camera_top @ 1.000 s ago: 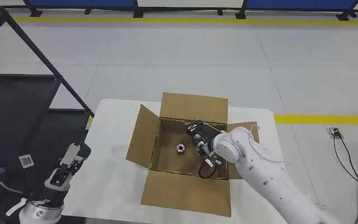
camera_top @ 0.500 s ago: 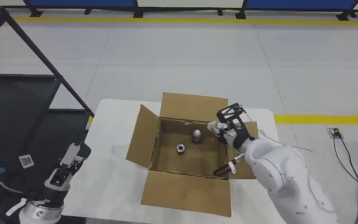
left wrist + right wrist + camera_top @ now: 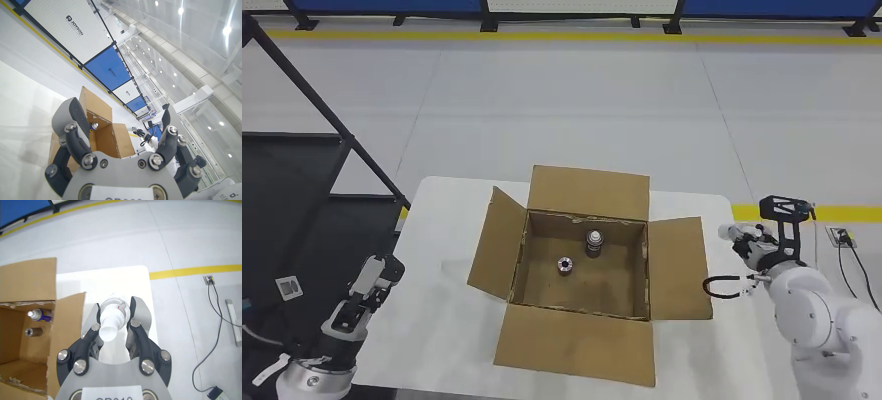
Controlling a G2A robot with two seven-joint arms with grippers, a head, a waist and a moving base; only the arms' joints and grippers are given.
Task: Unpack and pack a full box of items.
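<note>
Box (image 3: pixel 582 288) sits open mid-counter (image 3: pixel 442 300), unpacking apparently unfinished: spray can (image 3: pixel 594 241) and metal cylinder (image 3: pixel 564 265) lie inside. Right end effector (image 3: pixel 115 303) grips a clear bottle (image 3: pixel 113 313) right of it; left end effector (image 3: pixel 121 106) gapes empty.

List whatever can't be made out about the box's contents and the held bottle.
- Bottle base, and whether it touches the table: right wrist view, hidden by its own cap and the right gripper; top view, too small.
- Box floor: right wrist view, partly hidden by its flap, cut off by the edge.
- Metal cylinder: top view, too small to identify.
</note>
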